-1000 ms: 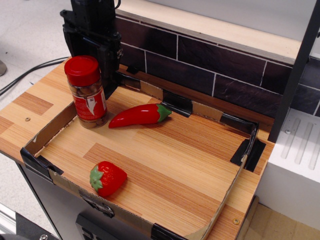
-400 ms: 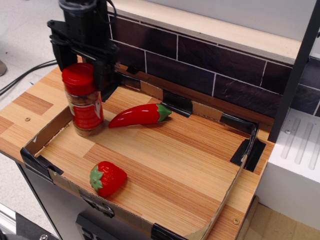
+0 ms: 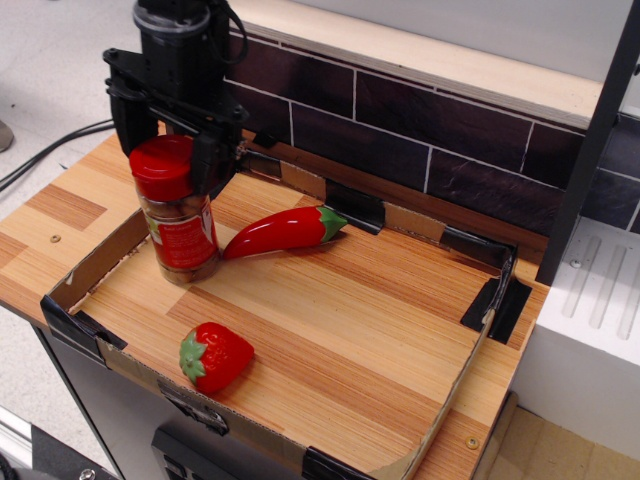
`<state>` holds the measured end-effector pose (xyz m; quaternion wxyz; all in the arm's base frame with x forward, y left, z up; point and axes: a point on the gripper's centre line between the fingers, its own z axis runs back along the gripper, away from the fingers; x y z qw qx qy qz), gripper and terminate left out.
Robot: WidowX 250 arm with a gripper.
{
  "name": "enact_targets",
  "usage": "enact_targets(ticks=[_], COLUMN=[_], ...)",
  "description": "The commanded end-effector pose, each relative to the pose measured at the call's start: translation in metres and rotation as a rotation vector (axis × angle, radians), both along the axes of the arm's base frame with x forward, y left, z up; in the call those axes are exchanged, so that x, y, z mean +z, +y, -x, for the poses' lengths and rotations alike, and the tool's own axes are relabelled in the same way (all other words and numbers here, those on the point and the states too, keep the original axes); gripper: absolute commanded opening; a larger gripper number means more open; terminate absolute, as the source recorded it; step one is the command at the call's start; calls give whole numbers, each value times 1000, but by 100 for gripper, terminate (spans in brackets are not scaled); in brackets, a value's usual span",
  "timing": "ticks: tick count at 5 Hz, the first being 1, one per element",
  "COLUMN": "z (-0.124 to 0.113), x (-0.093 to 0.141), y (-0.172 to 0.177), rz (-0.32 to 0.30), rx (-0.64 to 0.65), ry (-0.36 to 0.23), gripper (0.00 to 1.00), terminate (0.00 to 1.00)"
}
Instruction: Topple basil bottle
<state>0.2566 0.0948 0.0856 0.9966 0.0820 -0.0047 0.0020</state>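
Gripper [image 3: 165, 150] astride one basil bottle [image 3: 178, 215]

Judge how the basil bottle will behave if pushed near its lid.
The bottle is tall on a narrow base, but a push at the red lid will likely slide it rather than tip it. Being cylindrical, if tipped it may roll toward the chili. The gripper sits at lid height.
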Motion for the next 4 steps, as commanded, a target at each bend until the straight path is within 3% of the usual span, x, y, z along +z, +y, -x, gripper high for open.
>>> enact_targets(ticks=[1,2,3,4], z=[-5,-2,1,0], x=[9,8,7,17], y=[10,13,18,22], rz=[4,15,26,33], rx=[-72,-106,-151,-147], ry=[23,38,79,80], gripper=[100,0,0,0], terminate=[0,0,0,0])
